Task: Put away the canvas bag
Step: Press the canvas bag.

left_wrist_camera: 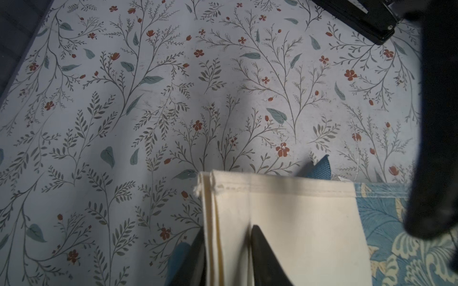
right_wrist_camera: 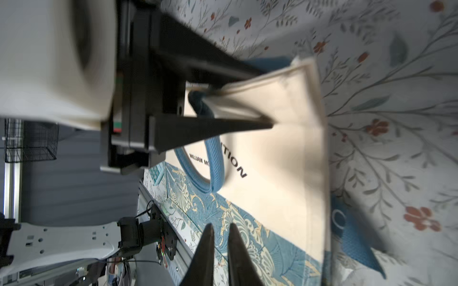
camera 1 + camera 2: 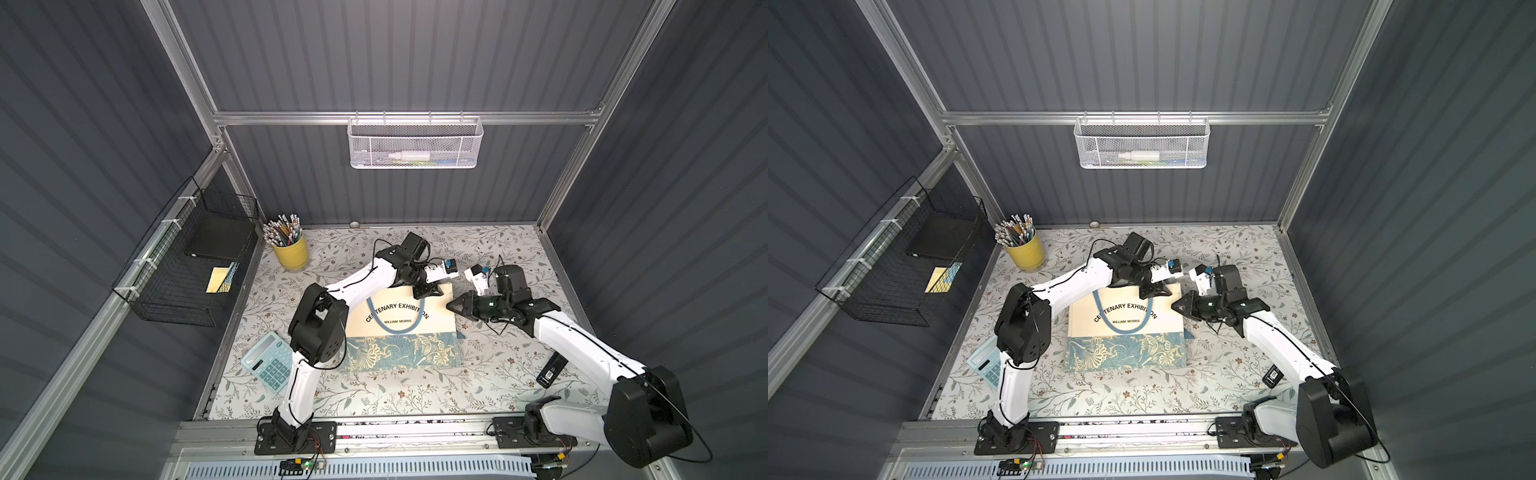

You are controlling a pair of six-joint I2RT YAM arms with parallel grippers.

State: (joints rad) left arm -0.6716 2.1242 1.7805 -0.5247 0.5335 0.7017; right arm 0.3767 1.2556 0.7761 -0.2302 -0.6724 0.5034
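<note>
The canvas bag [image 3: 436, 322] lay flat on the floral counter [image 3: 415, 395] at the middle of both top views. Its print faced up and its floral band lay toward the lower edge, probably so that the open hem faced away from the arm bases and could be gathered. The left claw [image 3: 430, 291] sat at the bag's upper right corner. Seen from the right wrist, this left claw [image 2: 267, 98] had its jaws part-way spread, straddling a raised fold of hem beside the blue rope handle [image 2: 215, 168]. It touched the canvas but looked too wide to be clamping it. The right claw [image 3: 451, 306] hovered at the bag's right edge. Its fingertips [image 2: 209, 237] were nearly pressed together and empty, likely poised to help with that corner, though whether they touched the bag could not be told.
</note>
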